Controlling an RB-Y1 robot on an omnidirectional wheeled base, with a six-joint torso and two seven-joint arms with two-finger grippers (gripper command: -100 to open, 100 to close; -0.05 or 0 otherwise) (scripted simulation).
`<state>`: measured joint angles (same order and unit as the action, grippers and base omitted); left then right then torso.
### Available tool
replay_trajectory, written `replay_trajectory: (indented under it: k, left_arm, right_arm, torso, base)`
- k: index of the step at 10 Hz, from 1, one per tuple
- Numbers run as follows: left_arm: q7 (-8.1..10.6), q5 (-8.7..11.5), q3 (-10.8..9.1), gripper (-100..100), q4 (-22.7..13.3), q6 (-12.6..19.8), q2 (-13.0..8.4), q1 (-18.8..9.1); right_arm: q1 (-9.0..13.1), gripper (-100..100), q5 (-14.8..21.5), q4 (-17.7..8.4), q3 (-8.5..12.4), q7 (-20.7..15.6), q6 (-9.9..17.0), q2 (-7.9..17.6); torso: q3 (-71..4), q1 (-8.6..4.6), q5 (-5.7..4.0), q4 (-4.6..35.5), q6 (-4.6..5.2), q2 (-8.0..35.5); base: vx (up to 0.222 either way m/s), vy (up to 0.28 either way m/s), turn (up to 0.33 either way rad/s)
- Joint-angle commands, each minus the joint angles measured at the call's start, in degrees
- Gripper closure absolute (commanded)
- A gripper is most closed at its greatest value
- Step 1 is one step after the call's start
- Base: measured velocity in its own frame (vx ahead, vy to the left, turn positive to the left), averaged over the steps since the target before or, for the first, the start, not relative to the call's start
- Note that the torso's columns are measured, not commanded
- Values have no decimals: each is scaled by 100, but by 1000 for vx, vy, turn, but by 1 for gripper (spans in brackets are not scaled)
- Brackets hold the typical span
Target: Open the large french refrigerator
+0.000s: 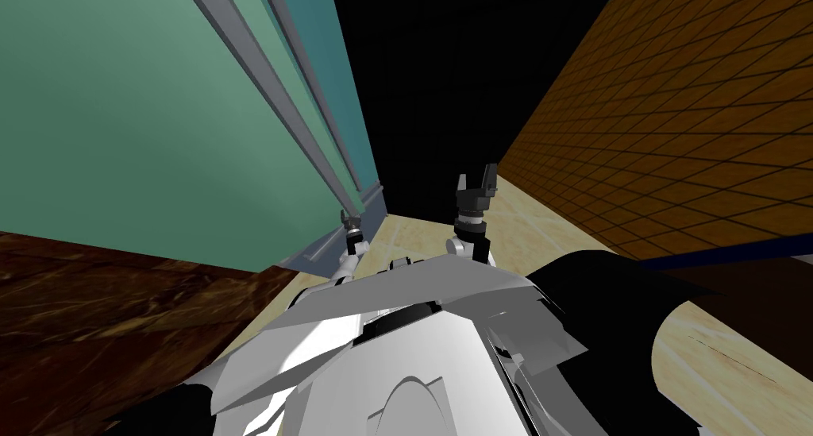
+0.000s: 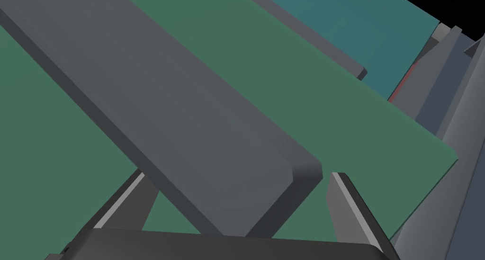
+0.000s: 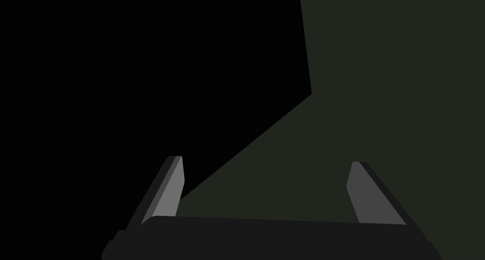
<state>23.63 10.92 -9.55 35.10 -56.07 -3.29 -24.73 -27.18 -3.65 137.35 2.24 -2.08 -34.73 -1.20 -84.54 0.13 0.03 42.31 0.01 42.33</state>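
The refrigerator stands at my left, with a green door (image 1: pixel 143 121) and a teal door (image 1: pixel 333 82) beside it, each carrying a long grey bar handle. My left gripper (image 1: pixel 348 219) is at the lower end of the green door's handle (image 1: pixel 262 82). In the left wrist view that handle (image 2: pixel 189 120) runs slantwise between the left gripper's (image 2: pixel 237 195) open fingers, its end (image 2: pixel 305 172) close to one fingertip (image 2: pixel 343 191), with a gap on each side. The teal door's handle (image 2: pixel 331 53) lies farther off. My right gripper (image 1: pixel 476 181) is held out in front, open and empty (image 3: pixel 267 186).
A grey base strip (image 1: pixel 333 245) runs under the refrigerator doors. A dark brown wooden surface (image 1: pixel 95 312) lies at my left, and an orange tiled wall (image 1: pixel 675 113) rises at my right. Pale floor (image 1: pixel 524 217) runs ahead toward a black area.
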Motion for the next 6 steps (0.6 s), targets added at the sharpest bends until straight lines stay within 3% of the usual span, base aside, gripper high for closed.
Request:
replay_trajectory:
  k: [1, 2, 3, 6]
  left_arm:
    - [-32, 9, -11, -100, 113, 185, -15, -67]
    - [-33, 12, -15, -100, 43, 143, -10, -85]
    - [5, -11, 14, 100, 81, -5, 18, 97]
    - [-5, -11, 13, 100, 132, 17, 28, 107]
  right_arm:
    - [0, 0, 0, 0, 0, 0, 0, 0]
    - [0, 0, 0, 0, 0, 0, 0, 0]
    - [0, 0, 0, 0, 0, 0, 0, 0]
    - [1, 0, 0, 0, 0, 0, 0, 0]
  torso:
    - [-6, -8, -5, 4, 2, -9]
    - [-5, -14, -7, 3, 1, -7]
    - [-2, -16, -5, -1, 0, -3]
    - [0, -19, -1, -11, 0, -1]
  base:
    - [13, 4, 1]
    - [7, 4, 0]
    - [-6, 4, -24]
    - [-15, -1, -9]
